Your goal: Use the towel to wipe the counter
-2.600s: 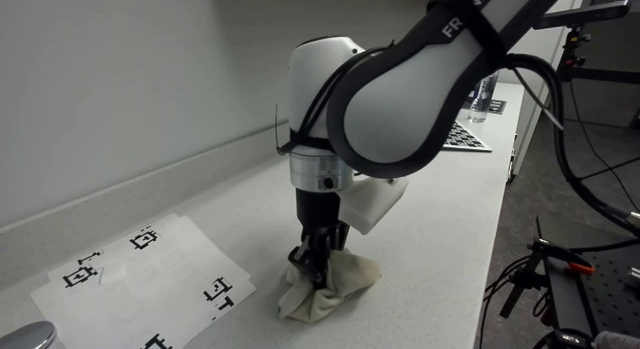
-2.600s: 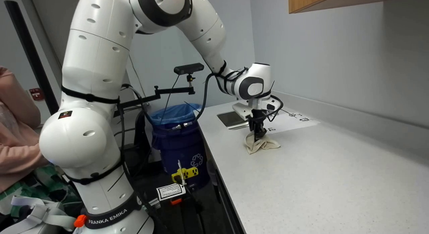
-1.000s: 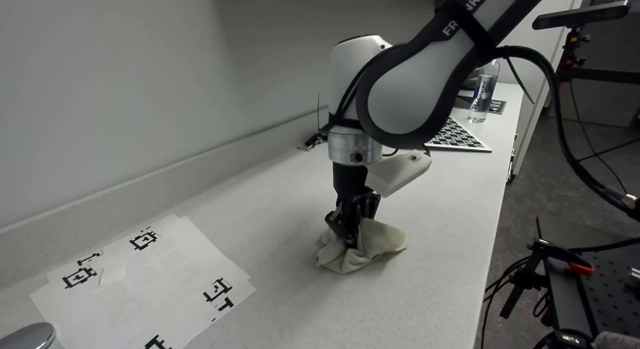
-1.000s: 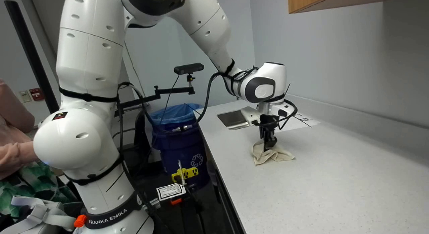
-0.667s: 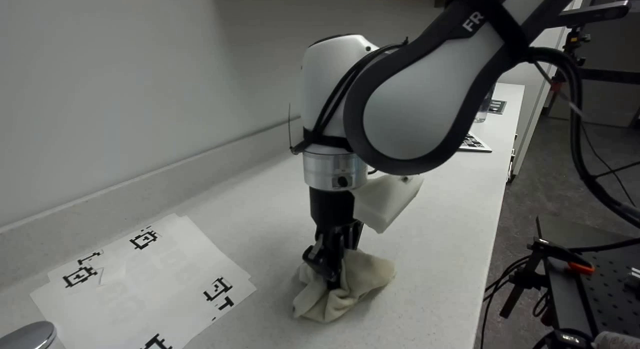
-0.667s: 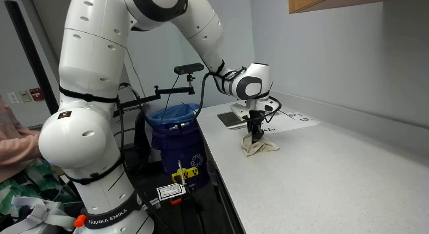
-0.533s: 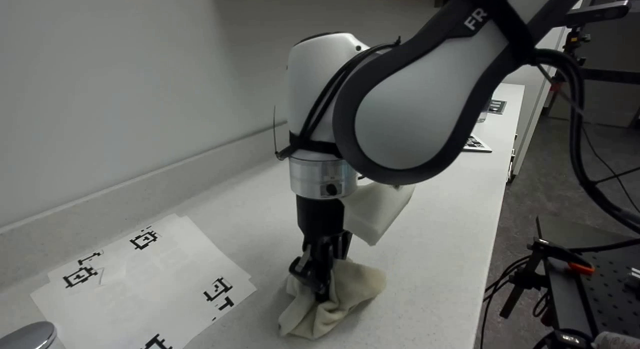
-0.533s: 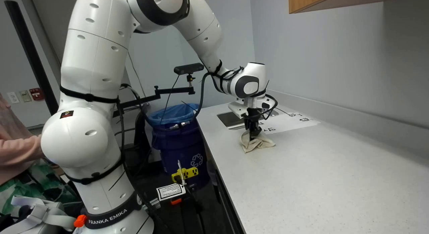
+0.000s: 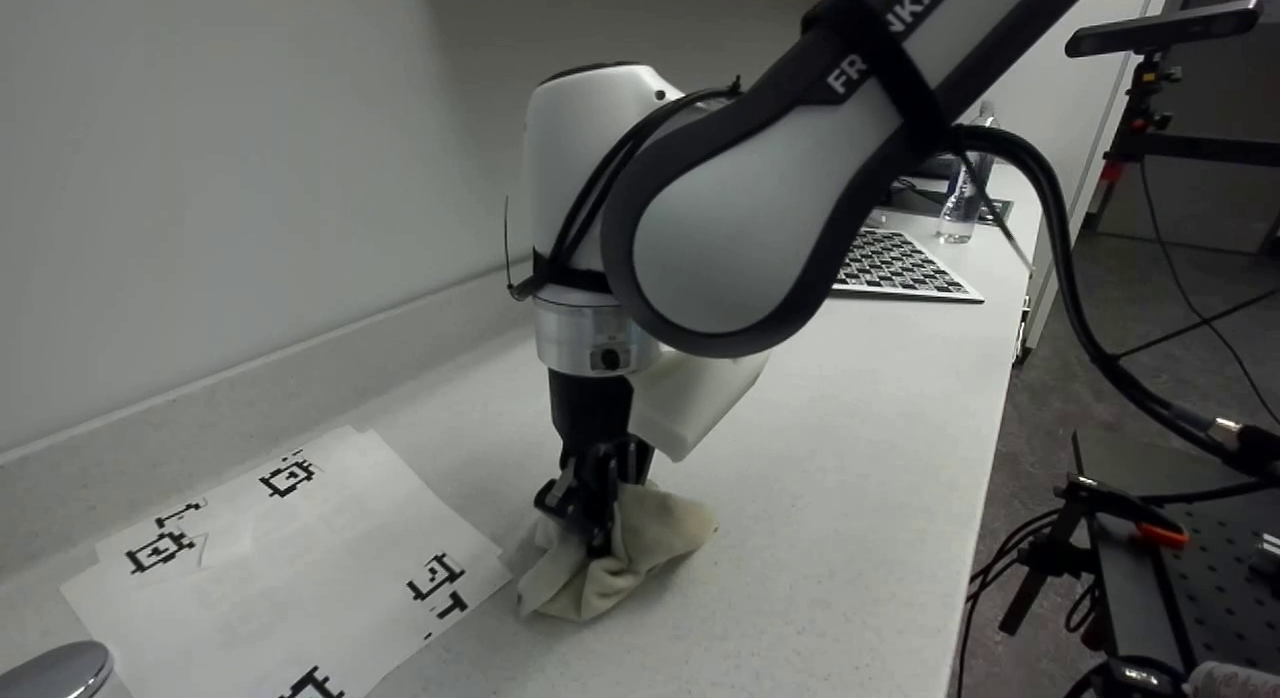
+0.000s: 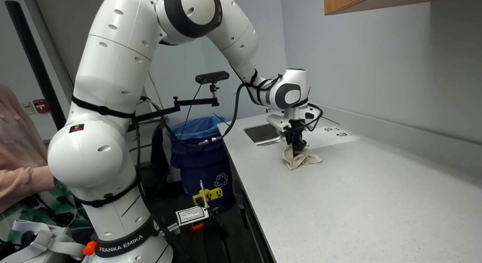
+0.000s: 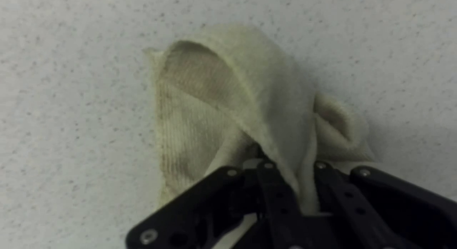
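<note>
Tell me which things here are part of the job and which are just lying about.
For the wiping:
cream towel, pinched in the gripper
gripper
white counter

Just lying or standing about:
paper with black markers
checkerboard
clear bottle
blue bin beside the counter

In an exterior view I have my Robotiq gripper (image 10: 296,153) pointed down, pinching the crumpled cream towel (image 10: 309,158) on the white countertop (image 10: 357,206), near the metal sink (image 10: 261,134); a blue recycling bin (image 10: 196,161) stands beside the countertop.
</note>
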Controlling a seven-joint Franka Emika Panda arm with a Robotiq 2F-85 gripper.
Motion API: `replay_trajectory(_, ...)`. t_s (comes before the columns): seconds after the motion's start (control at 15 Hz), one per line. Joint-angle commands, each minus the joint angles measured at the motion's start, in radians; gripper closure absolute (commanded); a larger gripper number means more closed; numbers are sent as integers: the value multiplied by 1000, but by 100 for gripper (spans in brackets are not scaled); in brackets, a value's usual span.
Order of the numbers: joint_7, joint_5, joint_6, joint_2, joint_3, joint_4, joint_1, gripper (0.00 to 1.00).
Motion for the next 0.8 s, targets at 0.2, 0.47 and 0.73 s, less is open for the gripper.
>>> replay_trajectory(0.2,30,1,29,-49,-75,-84,-50,96)
replay_trajectory(0.47,71,32,67,-131,-88,-205,-75,96)
replay_trajectory(0.73,76,61,78,-192,-59,-297,-76,96)
